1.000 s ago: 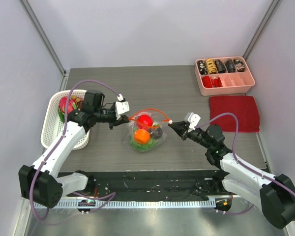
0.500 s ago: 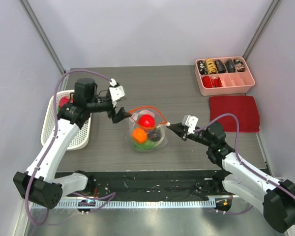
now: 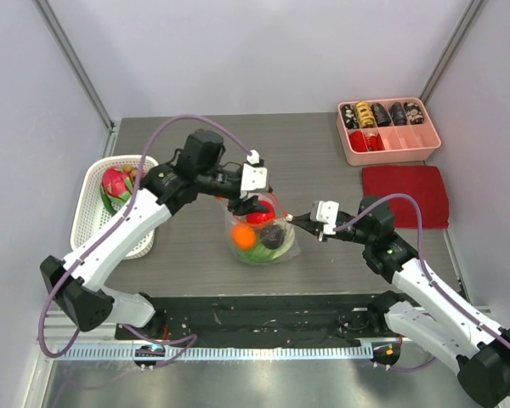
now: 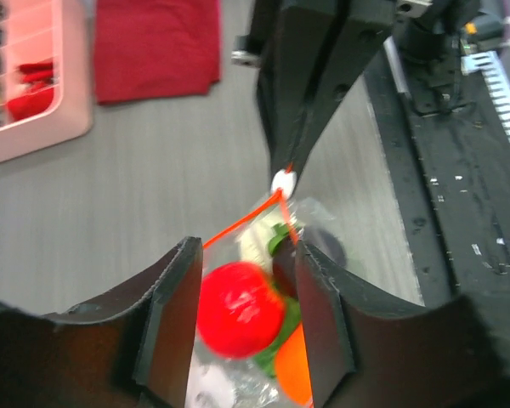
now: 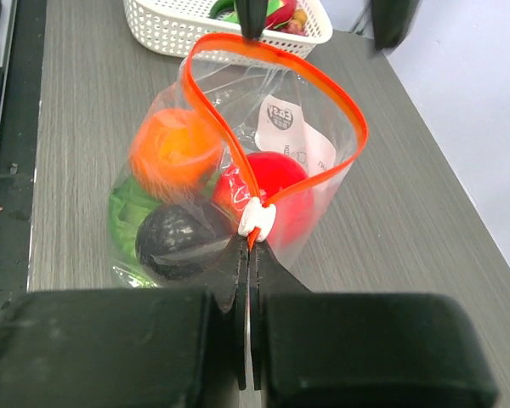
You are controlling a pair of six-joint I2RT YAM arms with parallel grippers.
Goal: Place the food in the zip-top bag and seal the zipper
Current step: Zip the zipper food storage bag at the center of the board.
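The crinkly clear plastic zip-top bag is stood upright on the grey wood-grain table, between the two arms. Inside it are seen the small glossy red fruit, the small orange fruit, the leafy green lettuce and a dark round item. The thin orange-red zipper is spread in an open loop, so sealing is judged not yet done. The right gripper is pinched tight on the white slider tab at the bag's right end, apparently to anchor the strip. The left gripper is held partly wide, nothing clasped, its fingers astride the bag's mouth above the red fruit. These fingers and the high-riding fruit are judged to obstruct closing. Left of the bag sits a white plastic basket with a pink-and-green dragon fruit; right of the bag, well apart, lie a flat dark red cloth and a pink compartment tray.
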